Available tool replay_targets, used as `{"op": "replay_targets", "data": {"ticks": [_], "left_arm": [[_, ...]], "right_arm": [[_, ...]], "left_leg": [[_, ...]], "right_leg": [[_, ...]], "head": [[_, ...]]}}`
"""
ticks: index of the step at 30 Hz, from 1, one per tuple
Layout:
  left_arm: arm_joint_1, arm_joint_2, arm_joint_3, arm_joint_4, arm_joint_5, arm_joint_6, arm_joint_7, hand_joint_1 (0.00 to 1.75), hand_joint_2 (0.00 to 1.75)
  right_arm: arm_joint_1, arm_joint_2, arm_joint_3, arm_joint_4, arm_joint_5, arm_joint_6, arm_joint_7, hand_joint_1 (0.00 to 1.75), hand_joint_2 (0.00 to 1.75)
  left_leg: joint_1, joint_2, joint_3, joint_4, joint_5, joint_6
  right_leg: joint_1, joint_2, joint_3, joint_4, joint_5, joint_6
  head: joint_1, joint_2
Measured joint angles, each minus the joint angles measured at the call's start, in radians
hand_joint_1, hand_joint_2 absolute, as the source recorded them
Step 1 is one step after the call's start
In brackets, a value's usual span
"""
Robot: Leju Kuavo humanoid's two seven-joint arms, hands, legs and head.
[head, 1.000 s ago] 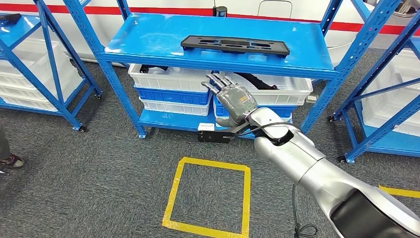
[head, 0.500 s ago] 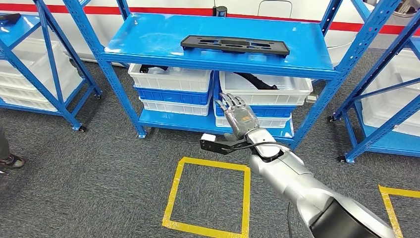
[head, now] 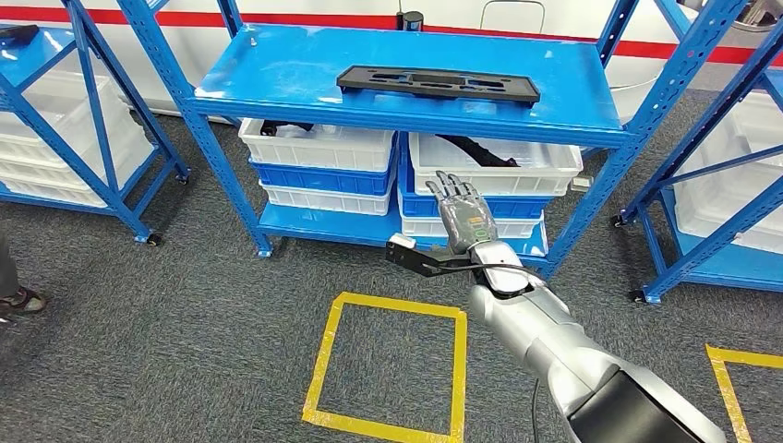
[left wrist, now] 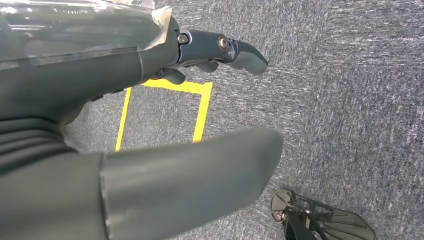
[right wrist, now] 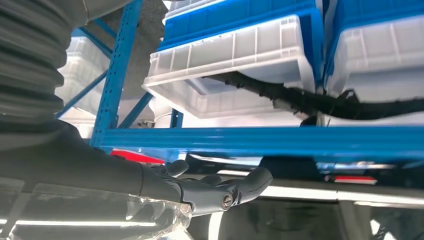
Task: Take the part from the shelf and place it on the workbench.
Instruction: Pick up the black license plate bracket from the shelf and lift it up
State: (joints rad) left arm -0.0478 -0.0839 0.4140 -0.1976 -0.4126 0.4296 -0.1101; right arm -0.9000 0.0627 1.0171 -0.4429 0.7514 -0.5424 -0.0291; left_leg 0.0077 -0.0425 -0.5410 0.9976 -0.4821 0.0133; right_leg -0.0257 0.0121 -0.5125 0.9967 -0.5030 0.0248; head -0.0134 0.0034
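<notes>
The long black flat part (head: pixel 439 83) lies on the top level of the blue shelf (head: pixel 277 69). Well below that level, my right hand (head: pixel 466 214) is raised in front of the bins, fingers spread and straight, holding nothing. In the right wrist view the right hand (right wrist: pixel 200 187) reaches out beneath the shelf's blue front edge (right wrist: pixel 300 142), apart from it. Hanging over the carpet, my left hand (left wrist: pixel 100 100) has its thumb (left wrist: pixel 200 175) and fingers (left wrist: pixel 240 52) apart, with nothing in it.
White bins (head: pixel 319 145) and blue bins (head: pixel 323 177) fill the lower levels of the shelf. Further blue racks stand at the left (head: pixel 83 111) and right (head: pixel 711 138). A yellow taped square (head: pixel 388 365) marks the carpet. A person's shoe (head: pixel 18 300) is at the left edge.
My right hand has come down and drawn back from just under the shelf's top edge to lower in front of the bins, shifting slightly right. The part has not moved.
</notes>
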Motion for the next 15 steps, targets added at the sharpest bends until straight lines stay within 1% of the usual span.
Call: {"op": "replay_targets", "data": {"ticks": [9,15], "left_arm": [[0.0,0.0,0.011,0.0,-0.013,-0.01,0.014,0.0,0.0],[0.0,0.0,0.011,0.001,-0.02,-0.008,0.03,0.0,0.0]], "right_arm": [[-0.024,-0.011,-0.1,-0.036,0.021,-0.018,-0.033,0.0,1.75],[-0.038,-0.017,-0.131,-0.072,0.046,-0.007,-0.035,0.0,1.75]], "left_leg": [[0.0,0.0,0.0,0.0,0.0,0.0],[0.0,0.0,0.0,0.0,0.0,0.0]], "right_leg": [[0.0,0.0,0.0,0.0,0.0,0.0],[0.0,0.0,0.0,0.0,0.0,0.0]], "head": [[0.0,0.0],[0.0,0.0]]}}
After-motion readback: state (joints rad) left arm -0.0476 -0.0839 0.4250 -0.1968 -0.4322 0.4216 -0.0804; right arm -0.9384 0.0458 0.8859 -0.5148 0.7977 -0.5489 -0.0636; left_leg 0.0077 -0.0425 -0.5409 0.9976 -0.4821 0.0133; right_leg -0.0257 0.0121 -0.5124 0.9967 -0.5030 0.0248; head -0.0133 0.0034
